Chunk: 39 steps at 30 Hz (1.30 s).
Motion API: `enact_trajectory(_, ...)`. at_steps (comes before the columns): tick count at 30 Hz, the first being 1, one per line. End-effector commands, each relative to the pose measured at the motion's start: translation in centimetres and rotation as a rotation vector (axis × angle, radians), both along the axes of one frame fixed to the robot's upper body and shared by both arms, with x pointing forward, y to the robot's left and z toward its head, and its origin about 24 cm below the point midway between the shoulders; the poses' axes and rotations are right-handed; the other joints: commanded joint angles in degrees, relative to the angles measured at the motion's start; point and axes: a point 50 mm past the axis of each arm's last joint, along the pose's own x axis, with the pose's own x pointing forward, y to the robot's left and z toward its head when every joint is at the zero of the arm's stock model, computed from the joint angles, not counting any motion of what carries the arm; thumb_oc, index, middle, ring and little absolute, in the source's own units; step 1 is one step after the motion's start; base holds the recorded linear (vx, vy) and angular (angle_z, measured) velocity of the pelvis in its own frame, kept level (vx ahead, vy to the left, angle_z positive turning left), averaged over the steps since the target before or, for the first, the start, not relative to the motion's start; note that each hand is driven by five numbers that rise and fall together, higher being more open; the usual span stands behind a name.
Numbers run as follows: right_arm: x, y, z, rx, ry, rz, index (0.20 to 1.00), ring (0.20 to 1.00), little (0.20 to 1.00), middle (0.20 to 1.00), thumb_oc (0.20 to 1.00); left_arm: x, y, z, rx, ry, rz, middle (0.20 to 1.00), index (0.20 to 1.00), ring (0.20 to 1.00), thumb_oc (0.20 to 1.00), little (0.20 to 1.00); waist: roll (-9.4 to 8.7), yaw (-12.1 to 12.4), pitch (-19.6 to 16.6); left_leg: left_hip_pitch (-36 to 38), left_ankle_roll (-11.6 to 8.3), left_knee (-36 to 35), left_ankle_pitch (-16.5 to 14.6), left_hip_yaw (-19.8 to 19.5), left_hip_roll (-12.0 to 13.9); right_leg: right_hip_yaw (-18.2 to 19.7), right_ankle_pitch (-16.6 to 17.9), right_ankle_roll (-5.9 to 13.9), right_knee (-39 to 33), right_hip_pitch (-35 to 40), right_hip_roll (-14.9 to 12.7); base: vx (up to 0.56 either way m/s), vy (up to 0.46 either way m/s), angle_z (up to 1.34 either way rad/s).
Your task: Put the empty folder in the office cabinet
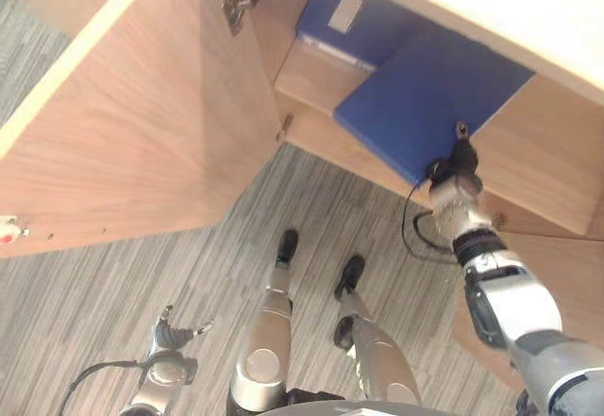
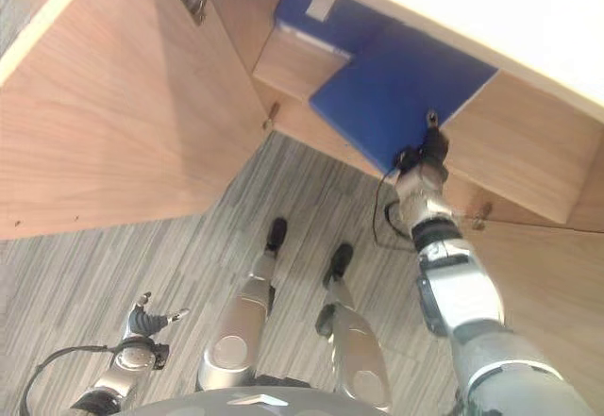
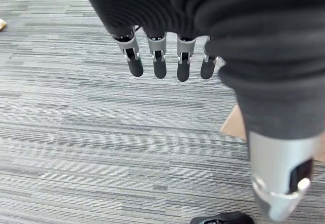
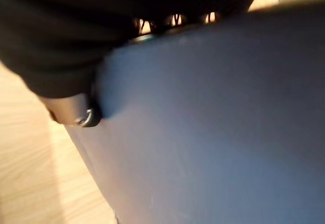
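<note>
A blue folder lies flat and slanted in the open wooden cabinet, with its near corner sticking out over the shelf edge. My right hand grips that corner, thumb on top and fingers underneath. In the right wrist view the folder lies right against the hand, and the thumb presses on its face. My left hand hangs low at my left side above the carpet, and its fingers are straight and hold nothing.
A second blue folder with a white label stands at the back of the compartment. The cabinet door swings wide open to the left. The white cabinet top juts out above. Grey striped carpet covers the floor.
</note>
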Motion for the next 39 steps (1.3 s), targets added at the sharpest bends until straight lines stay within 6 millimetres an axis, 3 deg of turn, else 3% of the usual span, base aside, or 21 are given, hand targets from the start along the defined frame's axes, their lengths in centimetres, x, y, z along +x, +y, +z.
enact_trajectory(1, 0.6, -2.9, 4.3, 0.016, -0.124, -0.129, 0.2, 0.2, 0.2, 0.2, 0.2, 0.2, 1.5, 0.7, 0.089, -0.01, -0.051, 1.0, 1.0, 1.0, 1.0, 1.0, 0.28, 1.9, 0.4, -0.7, -1.64, -1.0, -5.0, -3.2, 2.4, -2.2, -2.7, 5.06, -0.1, -1.2, -2.7, -0.05, -0.001, 0.09)
enact_trajectory(6, 0.8, -4.4, 5.5, 0.123, -0.12, -0.229, 0.2, 0.2, 0.2, 0.2, 0.2, 0.6, 1.1, 0.8, 0.109, -0.012, -0.091, 1.0, 1.0, 1.0, 1.0, 1.0, 1.29, 3.0, 1.2, -3.6, -2.05, -1.0, -4.5, -3.7, 2.4, -3.0, -2.6, 5.29, -0.1, -3.5, -2.7, -0.03, 0.0, 0.09)
enact_trajectory(12, 0.8, -4.9, 5.7, 0.237, -0.112, -0.317, 0.2, 0.2, 0.2, 0.2, 0.2, 1.0, 0.7, 0.8, 0.131, -0.022, -0.116, 1.0, 1.0, 1.0, 1.0, 1.0, 2.2, 3.5, 1.1, -5.3, -2.21, -1.0, -4.6, -4.2, 1.9, -3.7, -2.7, 5.43, -0.1, -4.9, -2.8, 0.0, 0.01, 0.07)
enact_trajectory(21, -0.2, -9.2, 11.3, 0.246, -0.238, -0.483, 0.2, 0.2, 0.2, 0.2, 0.2, 1.8, 0.1, 1.2, 0.168, -0.055, -0.18, 1.0, 1.0, 1.0, 1.0, 1.0, 3.16, 4.4, 0.2, -7.1, -2.54, -1.0, -4.8, -4.7, 0.7, -4.5, -2.6, 6.03, -0.1, -6.3, -3.6, 0.01, 0.005, 0.04)
enact_trajectory(32, -2.2, -11.9, 12.8, 0.497, -0.312, -0.716, 0.2, 0.2, 0.2, 0.2, 0.2, 2.4, -0.3, 1.4, 0.205, -0.069, -0.171, 1.0, 1.0, 1.0, 1.0, 1.0, 3.3, 3.6, -1.0, -7.3, -2.34, -1.0, -5.6, -4.9, 0.0, -4.0, -2.9, 6.28, -0.1, -6.7, -3.9, 0.02, 0.006, 0.05)
enact_trajectory(39, -3.0, -11.7, 12.2, 0.541, -0.296, -0.839, 0.2, 0.2, 0.2, 0.2, 0.2, 2.5, -1.1, 1.0, 0.216, -0.068, -0.166, 1.0, 1.0, 1.0, 1.0, 1.0, 3.41, 2.8, -1.3, -8.0, -2.14, -1.0, -5.6, -5.2, -0.4, -3.8, -2.8, 6.26, -0.1, -7.5, -4.0, 0.0, 0.0, 0.0)
